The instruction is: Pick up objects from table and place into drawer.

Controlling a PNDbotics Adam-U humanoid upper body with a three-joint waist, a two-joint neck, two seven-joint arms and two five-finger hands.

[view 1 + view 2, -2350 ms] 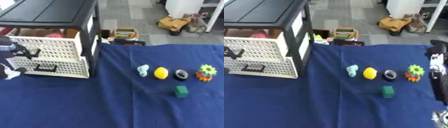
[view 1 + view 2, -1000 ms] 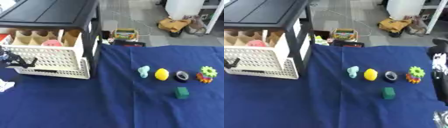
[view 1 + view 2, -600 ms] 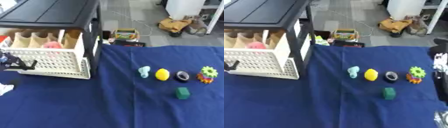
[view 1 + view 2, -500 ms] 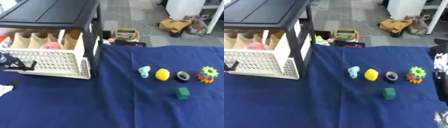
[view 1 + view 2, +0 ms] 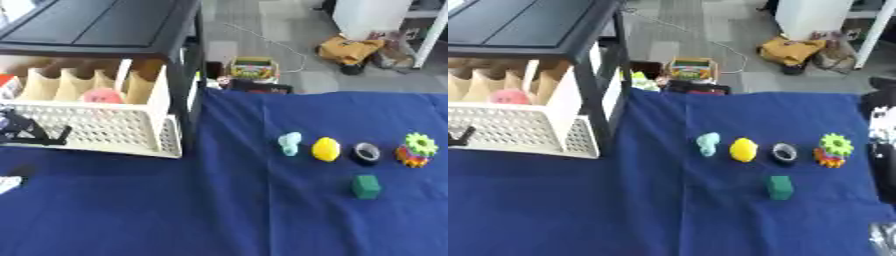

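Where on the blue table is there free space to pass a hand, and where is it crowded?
The blue cloth is bare in front of the white drawer, and between the drawer and the pale teal object. It is crowded on the right: teal object, yellow lemon, black ring and gear toy stand in a row, with the green block just in front of them.

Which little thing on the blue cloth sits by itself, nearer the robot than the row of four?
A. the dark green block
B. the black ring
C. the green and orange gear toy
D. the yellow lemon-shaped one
A: the dark green block lies alone below the row formed by the pale teal piece, yellow one, black ring and gear toy.
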